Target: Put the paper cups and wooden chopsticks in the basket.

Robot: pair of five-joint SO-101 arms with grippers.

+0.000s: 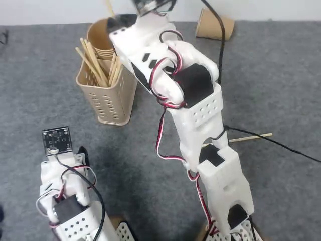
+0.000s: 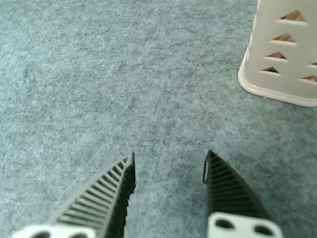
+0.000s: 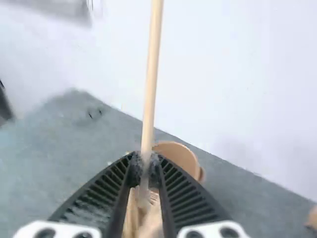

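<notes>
Right now my right gripper [image 3: 143, 166] pinches a chopstick [image 3: 151, 74] above the basket [image 1: 108, 108]; released off-centre, it may strike the rim and bounce out. My left gripper [image 2: 168, 163] sits open near the basket.

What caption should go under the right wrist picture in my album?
Robot hand pinching a wooden chopstick, with a paper cup beyond.

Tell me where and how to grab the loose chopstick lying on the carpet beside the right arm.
Take the loose chopstick on its free outer half, coming straight down with the jaws across its width. It lies flat on the carpet, and its inner end sits close to the right arm, with a black cable running nearby.
</notes>
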